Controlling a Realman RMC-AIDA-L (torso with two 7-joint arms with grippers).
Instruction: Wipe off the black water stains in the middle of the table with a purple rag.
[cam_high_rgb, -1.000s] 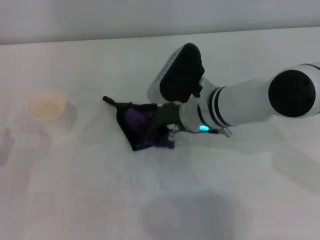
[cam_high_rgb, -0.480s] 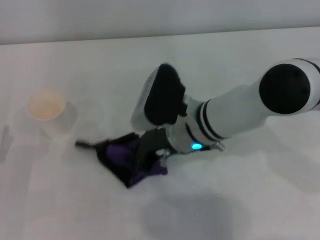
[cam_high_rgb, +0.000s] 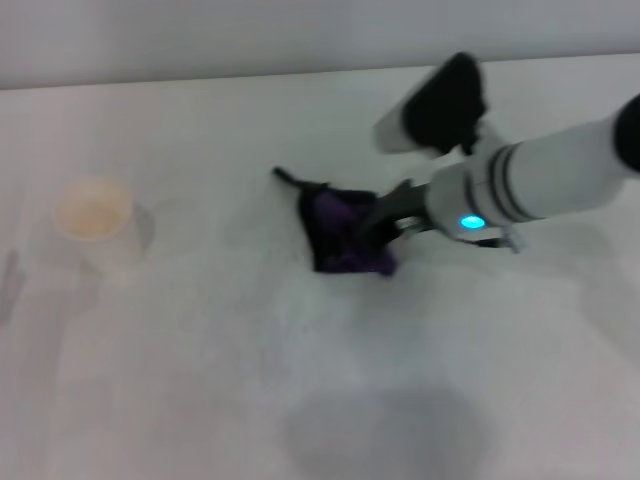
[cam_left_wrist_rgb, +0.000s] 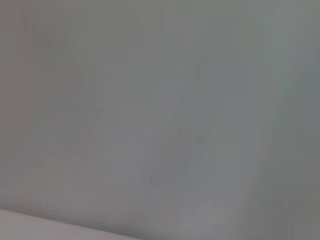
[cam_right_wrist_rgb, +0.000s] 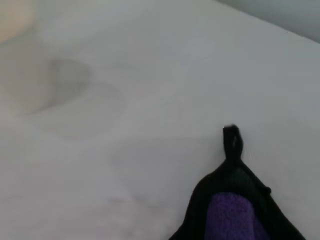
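While the right tool comes in from 3 o'clock and sits pinched on the purple rag, the cloth is pressed flat to the bench, bunched under the fingers so it drags as a pad. Rag lies near bench centre, its black corner tail trailing toward 10 o'clock (drag direction is my guess). No black stain visible anywhere; likely under the rag or already lifted, can't tell which. Paper cup stands well apart at 9 o'clock, clear of the wipe path. Left tool is out of sight; its wrist view shows only blank grey.
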